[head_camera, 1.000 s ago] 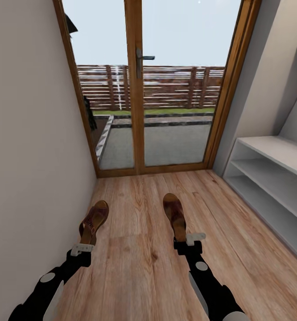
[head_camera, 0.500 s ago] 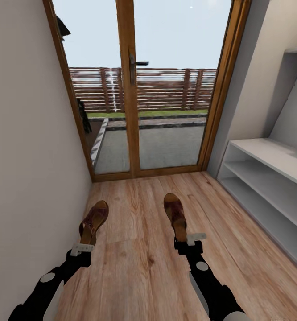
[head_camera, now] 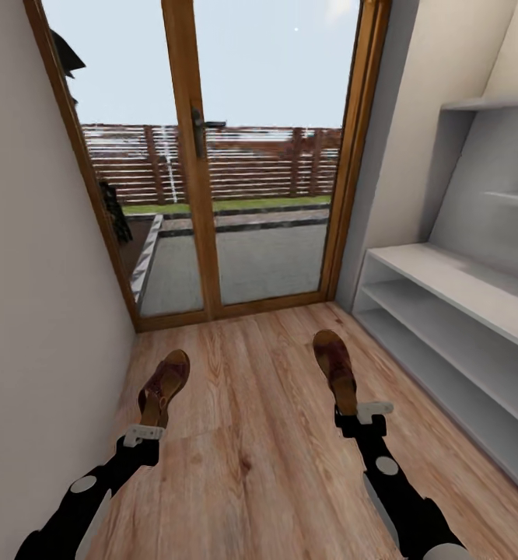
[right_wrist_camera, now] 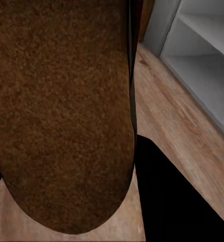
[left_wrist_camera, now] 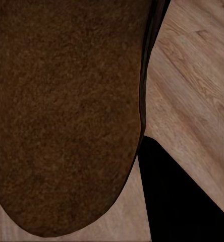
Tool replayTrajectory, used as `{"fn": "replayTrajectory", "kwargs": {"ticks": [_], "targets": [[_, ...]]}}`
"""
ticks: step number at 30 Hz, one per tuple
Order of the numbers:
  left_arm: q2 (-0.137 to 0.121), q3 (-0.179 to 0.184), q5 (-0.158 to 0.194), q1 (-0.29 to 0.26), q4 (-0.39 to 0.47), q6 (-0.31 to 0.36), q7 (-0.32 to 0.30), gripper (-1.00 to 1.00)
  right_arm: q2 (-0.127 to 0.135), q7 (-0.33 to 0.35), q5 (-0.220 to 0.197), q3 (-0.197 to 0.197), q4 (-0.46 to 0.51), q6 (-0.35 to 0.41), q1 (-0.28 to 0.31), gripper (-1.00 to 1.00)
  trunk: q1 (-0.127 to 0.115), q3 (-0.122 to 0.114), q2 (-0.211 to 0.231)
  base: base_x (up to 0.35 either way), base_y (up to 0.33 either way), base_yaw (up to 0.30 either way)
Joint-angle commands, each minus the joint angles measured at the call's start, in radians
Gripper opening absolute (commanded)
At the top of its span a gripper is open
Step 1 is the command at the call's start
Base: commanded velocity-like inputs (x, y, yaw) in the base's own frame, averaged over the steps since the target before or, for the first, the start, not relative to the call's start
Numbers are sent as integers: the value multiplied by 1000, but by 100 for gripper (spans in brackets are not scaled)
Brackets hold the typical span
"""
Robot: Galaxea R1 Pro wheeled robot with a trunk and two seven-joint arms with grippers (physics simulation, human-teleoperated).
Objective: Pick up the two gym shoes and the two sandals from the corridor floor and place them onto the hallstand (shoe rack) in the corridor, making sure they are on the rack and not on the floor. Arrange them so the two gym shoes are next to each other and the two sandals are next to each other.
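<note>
Two sandals carried over the corridor floor, one in each pincer.

The left pincer (head_camera: 143,434) is clamped on the heel of the left sandal (head_camera: 162,386), held out near the wall; the right pincer (head_camera: 361,414) grips the heel of the right sandal (head_camera: 337,366), toe pointing toward the glass door (head_camera: 236,155). Both sandals hang above the wood-plank floor (head_camera: 251,435), well apart from each other. The pale hallstand (head_camera: 453,311) stands along the right side, its two open tiers bare, near the right sandal but not touching it. In each wrist view a brown sole is seen close up, the left one (left_wrist_camera: 66,116) and the right one (right_wrist_camera: 61,111), with floor planks beyond.
</note>
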State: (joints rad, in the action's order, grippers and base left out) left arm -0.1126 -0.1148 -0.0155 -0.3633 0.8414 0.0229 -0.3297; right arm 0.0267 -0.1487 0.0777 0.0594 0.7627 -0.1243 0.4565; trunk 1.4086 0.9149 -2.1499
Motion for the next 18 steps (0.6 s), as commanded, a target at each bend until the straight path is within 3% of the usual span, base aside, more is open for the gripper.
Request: {"fn": "replayTrajectory", "kwargs": {"ticks": [1,9,15,17,18], "targets": [[1,-3,-4,0,1,2,-8,-100,4,-10,5,5,0,-5,1,-100,-4,-4,7,0,0,-222],[1,-4,-5,0,0,2,-8,-100,21,-9,7,4,-6,-22,-20,-100,-35,-38,63,0,0,-222],[-1,-5,-9,0,-36,-26,17,-100,22,-10,5,4,-8,-54,-111,-100,-50,-57,91,0,0,-222],[-1,-2,-16,20,-169,-231,117,-100,22,-9,8,4,-11,-122,-183,-100,-50,-60,91,0,0,-222],[-2,-1,-15,35,-227,-274,142,-100,22,-10,8,4,-13,-131,-222,-100,-50,-61,91,0,0,-222]]}}
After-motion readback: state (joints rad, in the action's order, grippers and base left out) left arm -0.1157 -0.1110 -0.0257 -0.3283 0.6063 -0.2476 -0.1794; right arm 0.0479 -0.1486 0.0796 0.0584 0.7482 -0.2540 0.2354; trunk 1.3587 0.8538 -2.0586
